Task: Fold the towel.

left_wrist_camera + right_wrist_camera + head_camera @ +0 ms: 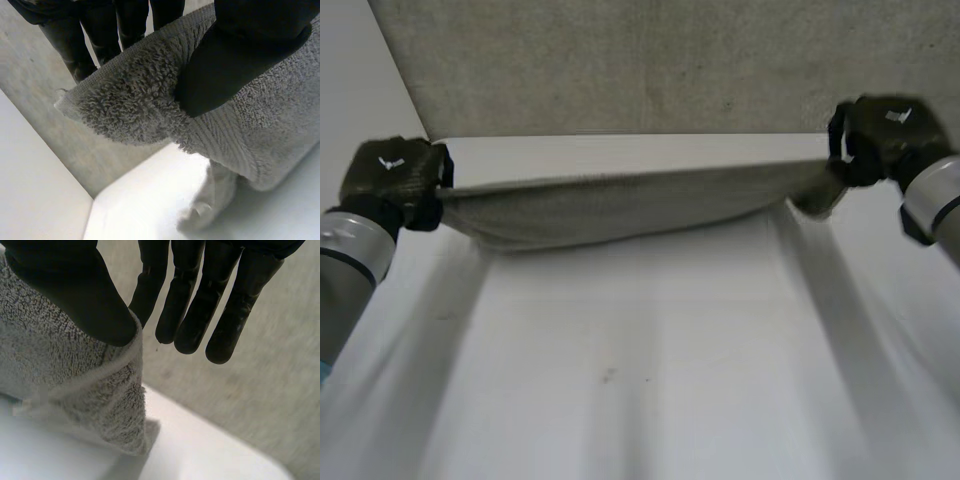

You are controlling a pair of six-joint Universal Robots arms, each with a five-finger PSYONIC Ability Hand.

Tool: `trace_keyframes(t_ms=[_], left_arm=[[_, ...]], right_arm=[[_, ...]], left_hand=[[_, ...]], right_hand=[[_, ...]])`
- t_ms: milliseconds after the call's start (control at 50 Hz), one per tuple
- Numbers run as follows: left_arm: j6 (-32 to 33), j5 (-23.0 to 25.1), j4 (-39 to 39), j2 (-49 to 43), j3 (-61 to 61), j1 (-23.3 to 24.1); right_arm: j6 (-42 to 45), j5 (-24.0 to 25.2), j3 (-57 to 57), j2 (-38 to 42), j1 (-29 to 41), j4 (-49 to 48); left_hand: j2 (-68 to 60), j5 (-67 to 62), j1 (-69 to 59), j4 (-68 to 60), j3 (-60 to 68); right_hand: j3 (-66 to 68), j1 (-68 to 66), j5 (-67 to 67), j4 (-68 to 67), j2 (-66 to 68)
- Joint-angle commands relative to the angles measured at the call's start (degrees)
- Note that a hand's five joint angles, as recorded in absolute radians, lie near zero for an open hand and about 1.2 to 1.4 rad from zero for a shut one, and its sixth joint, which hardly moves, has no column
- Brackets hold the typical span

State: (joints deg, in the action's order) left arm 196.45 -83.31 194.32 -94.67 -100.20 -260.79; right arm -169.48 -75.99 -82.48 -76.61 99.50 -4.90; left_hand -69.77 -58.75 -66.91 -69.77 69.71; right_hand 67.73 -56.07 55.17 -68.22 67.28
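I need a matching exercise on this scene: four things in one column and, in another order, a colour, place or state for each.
1 towel
2 left hand
3 right hand
4 table

A white, below the cloth
B pinches the cloth's end at the head view's right
C grey, stretched between both hands
D pinches the cloth's end at the head view's left

Pairs: 1-C, 2-D, 3-B, 4-A

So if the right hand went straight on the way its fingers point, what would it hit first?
Probably the grey surface beyond the table; nothing else shows past its fingers, though depth is unclear.
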Motion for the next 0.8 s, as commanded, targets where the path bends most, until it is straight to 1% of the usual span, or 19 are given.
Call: trace_keyframes(t_ms=[20,120,140,200,240,360,420,460,500,580,620,640,660,680,720,740,760,780,800], left_arm=[[-1.6,0.4,-5.4,5.5,0.3,0.0],[-1.0,0.5,-14.6,4.7,1.3,-0.1],[-1.0,0.5,-14.6,4.7,1.3,-0.1],[-0.1,0.5,-17.7,2.1,1.7,0.0],[2.2,0.4,-19.3,-3.7,2.7,-0.1],[6.4,-0.2,-19.6,-12.0,5.5,0.4],[7.9,-0.4,-19.6,-17.9,9.4,0.9],[8.1,-0.4,-19.5,-20.4,12.2,1.1],[8.2,-0.4,-19.5,-24.5,19.0,1.5],[8.2,0.0,-18.8,-26.8,26.4,2.2],[7.5,-0.2,-14.2,-27.5,34.1,2.7],[7.5,-0.2,-14.1,-27.5,34.1,2.7],[7.5,-1.2,-8.2,-27.2,36.5,3.1],[7.5,-1.2,-8.2,-27.2,36.6,3.1],[7.5,-4.2,9.8,-25.1,37.0,4.0],[7.5,-4.2,9.8,-25.1,37.0,4.0],[7.5,-5.4,18.8,-23.1,36.6,4.6],[7.5,-5.5,18.9,-23.1,36.6,4.6],[7.5,-5.6,28.7,-20.4,34.3,5.0]], right_arm=[[16.7,1.6,3.3,-6.2,0.2,15.2],[28.0,0.8,3.6,-5.2,0.4,24.6],[28.1,0.8,3.6,-5.2,0.4,24.6],[33.1,0.8,3.6,-1.3,0.9,28.8],[35.2,0.4,3.9,4.0,1.4,31.2],[37.6,-1.1,5.0,11.8,3.1,31.6],[39.1,-3.8,8.4,16.8,4.4,31.5],[40.0,-7.1,13.7,21.0,5.3,31.2],[39.9,-8.1,17.4,23.0,5.5,30.5],[39.0,-9.0,25.9,26.2,5.9,26.3],[36.3,-9.8,33.1,26.9,6.3,17.1],[36.3,-9.8,33.1,26.9,6.3,17.0],[34.3,-10.8,35.3,26.1,6.6,10.4],[34.3,-10.9,35.3,26.1,6.6,10.4],[30.0,-12.4,34.1,20.7,6.9,-6.3],[30.0,-12.4,34.0,20.6,6.9,-6.3],[28.6,-12.3,31.3,17.1,6.8,-14.8],[27.7,-12.4,27.6,13.5,6.8,-23.4],[27.7,-12.4,27.5,13.4,6.8,-23.5]], left_hand=[[-10.2,-11.3,-13.1,-10.2,10.3],[-10.2,-11.3,-13.1,-10.2,10.3],[-10.2,-11.3,-13.1,-10.2,10.3],[-10.2,-11.3,-13.1,-10.2,10.3],[-10.2,-11.3,-13.1,-10.2,10.3],[-10.2,-11.3,-13.1,-10.2,10.3],[-10.2,-11.3,-13.1,-10.2,10.3],[-10.2,-11.3,-13.1,-10.2,10.3],[-10.2,-11.3,-13.1,-10.2,10.3],[-10.2,-11.3,-13.1,-10.2,10.3],[-10.2,-11.3,-13.1,-10.2,10.3],[-10.2,-11.3,-13.1,-10.2,10.3],[-10.2,-11.3,-13.1,-10.2,10.3],[-10.2,-11.3,-13.1,-10.2,10.3],[-10.2,-11.3,-13.1,-10.2,10.3],[-10.2,-11.3,-13.1,-10.2,10.3],[-10.2,-11.3,-13.1,-10.2,10.3],[-10.2,-11.3,-13.1,-10.2,10.3],[-10.2,-11.3,-13.1,-10.2,10.3]], right_hand=[[12.3,-23.9,14.8,-11.8,12.7],[12.3,-23.9,14.8,-11.8,12.7],[12.3,-23.9,14.8,-11.8,12.7],[12.3,-23.9,14.8,-11.8,12.7],[12.3,-23.9,14.8,-11.8,12.7],[12.3,-23.9,14.8,-11.8,12.7],[12.3,-23.9,14.8,-11.8,12.7],[12.3,-23.9,14.8,-11.8,12.7],[12.3,-23.9,14.8,-11.8,12.7],[12.3,-23.9,14.8,-11.8,12.7],[12.3,-23.9,14.8,-11.8,12.7],[12.3,-23.9,14.8,-11.8,12.7],[12.3,-23.9,14.8,-11.8,12.7],[12.3,-23.9,14.8,-11.8,12.7],[12.3,-23.9,14.8,-11.8,12.7],[12.3,-23.9,14.8,-11.8,12.7],[12.3,-23.9,14.8,-11.8,12.7],[12.3,-23.9,14.8,-11.8,12.7],[12.3,-23.9,14.8,-11.8,12.7]])
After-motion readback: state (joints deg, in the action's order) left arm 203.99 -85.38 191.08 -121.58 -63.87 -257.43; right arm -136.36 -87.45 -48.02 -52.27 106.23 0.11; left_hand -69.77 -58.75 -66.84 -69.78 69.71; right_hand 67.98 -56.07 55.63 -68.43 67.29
